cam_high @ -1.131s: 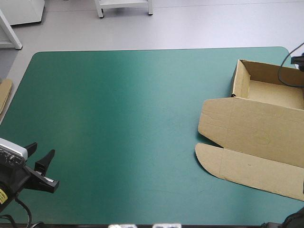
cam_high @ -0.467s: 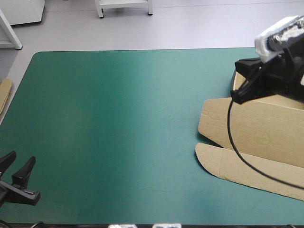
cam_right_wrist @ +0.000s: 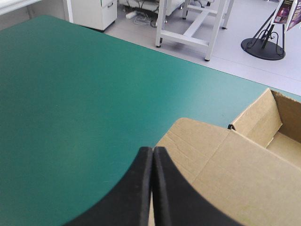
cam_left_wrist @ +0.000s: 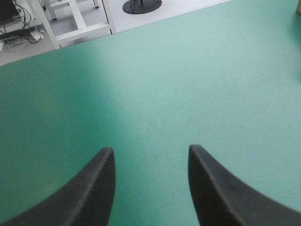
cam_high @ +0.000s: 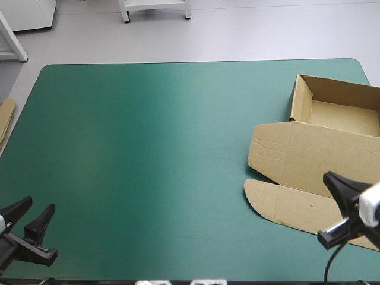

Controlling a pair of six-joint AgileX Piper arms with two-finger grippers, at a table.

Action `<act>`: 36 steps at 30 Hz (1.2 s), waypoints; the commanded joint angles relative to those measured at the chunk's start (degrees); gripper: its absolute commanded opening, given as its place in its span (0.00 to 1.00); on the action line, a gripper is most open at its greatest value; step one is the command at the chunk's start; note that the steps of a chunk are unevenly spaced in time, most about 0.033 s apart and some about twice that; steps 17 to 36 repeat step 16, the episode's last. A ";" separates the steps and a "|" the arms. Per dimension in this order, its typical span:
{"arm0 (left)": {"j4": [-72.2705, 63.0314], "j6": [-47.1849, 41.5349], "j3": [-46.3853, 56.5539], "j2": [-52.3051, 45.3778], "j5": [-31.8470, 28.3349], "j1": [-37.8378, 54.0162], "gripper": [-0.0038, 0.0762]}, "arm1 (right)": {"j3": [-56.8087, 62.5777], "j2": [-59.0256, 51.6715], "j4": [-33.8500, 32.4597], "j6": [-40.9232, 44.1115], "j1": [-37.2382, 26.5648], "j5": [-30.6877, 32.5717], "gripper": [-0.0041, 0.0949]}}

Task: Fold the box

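the brown box (cam_high: 304, 98) sits far right, tray formed, lid (cam_high: 320, 157) flat. my right gripper (cam_high: 331, 181), pinched shut, hovers over its near flap (cam_high: 285, 205); my left gripper (cam_high: 39, 208) gapes wide, near-left. next, i'd judge, that flap needs tucking.

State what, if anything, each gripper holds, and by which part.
Nothing is held. The left gripper is open over the bare teal-green cover. The right gripper is shut on nothing, over the flat lid of the box.
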 commanded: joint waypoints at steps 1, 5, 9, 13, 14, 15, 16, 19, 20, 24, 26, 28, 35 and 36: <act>-2.74 0.03 2.41 0.07 -4.76 -0.03 0.48 | 7.45 -6.37 0.81 2.02 0.14 -7.14 0.03; -6.45 0.03 8.58 -3.95 -7.81 -0.03 0.47 | 15.57 -12.93 1.24 2.02 0.14 -6.99 0.03; -7.08 0.03 14.82 -8.27 -8.40 -0.03 0.42 | 22.12 -18.18 1.48 1.65 0.14 -5.48 0.03; -9.64 -0.14 18.52 -11.69 -9.49 -0.03 0.42 | 26.45 -22.01 3.52 -1.10 0.14 -4.99 0.03; -9.89 -0.14 18.66 -12.24 -10.22 -0.03 0.42 | 27.30 -22.85 3.79 -1.72 0.14 -4.99 0.03; -9.90 -0.28 18.73 -12.53 -10.49 -0.03 0.42 | 27.86 -23.51 3.79 -1.86 0.14 -5.42 0.03; -9.90 -0.28 18.89 -12.58 -10.49 -0.03 0.42 | 27.99 -23.91 4.04 -1.86 0.14 -5.66 0.03; -9.90 -0.28 18.89 -12.58 -10.49 -0.03 0.42 | 27.99 -23.91 4.04 -1.86 0.14 -5.66 0.03; -9.90 -0.28 18.89 -12.58 -10.49 -0.03 0.42 | 27.99 -23.91 4.04 -1.86 0.14 -5.66 0.03; -9.90 -0.28 18.89 -12.58 -10.49 -0.03 0.42 | 27.99 -23.91 4.04 -1.86 0.14 -5.66 0.03; -9.90 -0.28 18.89 -12.58 -10.49 -0.03 0.42 | 27.99 -23.91 4.04 -1.86 0.14 -5.66 0.03; -9.90 -0.28 18.89 -12.58 -10.49 -0.03 0.42 | 27.99 -23.91 4.04 -1.86 0.14 -5.66 0.03; -9.90 -0.28 18.89 -12.58 -10.49 -0.03 0.42 | 27.99 -23.91 4.04 -1.86 0.14 -5.66 0.03; -9.90 -0.28 18.89 -12.58 -10.49 -0.03 0.42 | 27.99 -23.91 4.04 -1.86 0.14 -5.66 0.03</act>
